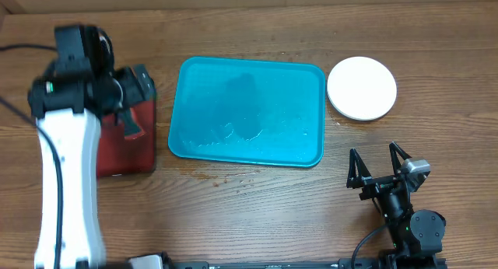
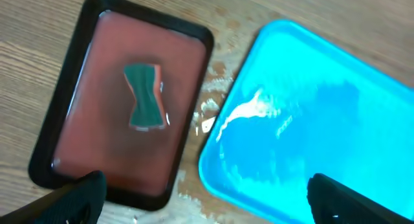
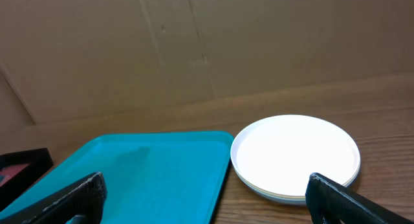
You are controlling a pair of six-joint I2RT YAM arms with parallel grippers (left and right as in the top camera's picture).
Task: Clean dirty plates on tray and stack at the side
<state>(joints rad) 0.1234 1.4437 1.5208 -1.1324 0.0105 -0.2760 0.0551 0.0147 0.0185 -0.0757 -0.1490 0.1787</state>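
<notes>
The teal tray (image 1: pixel 247 110) lies mid-table with no plates on it and wet, foamy streaks on its surface; it also shows in the left wrist view (image 2: pixel 310 140) and the right wrist view (image 3: pixel 136 179). A stack of plates with the white plate (image 1: pixel 361 87) on top sits on the table right of the tray, also in the right wrist view (image 3: pixel 295 154); the plates beneath show only as thin edges. My left gripper (image 1: pixel 134 98) is open and empty above the dark red tray, also in its wrist view (image 2: pixel 207 201). My right gripper (image 1: pixel 378 162) is open and empty near the front right, also in its wrist view (image 3: pixel 207 198).
A dark red, black-rimmed tray (image 2: pixel 123 98) at the left holds a green and orange sponge (image 2: pixel 145 96). Water and foam lie on the wood between the two trays (image 2: pixel 208 107). A cardboard wall (image 3: pixel 194 43) stands behind the table.
</notes>
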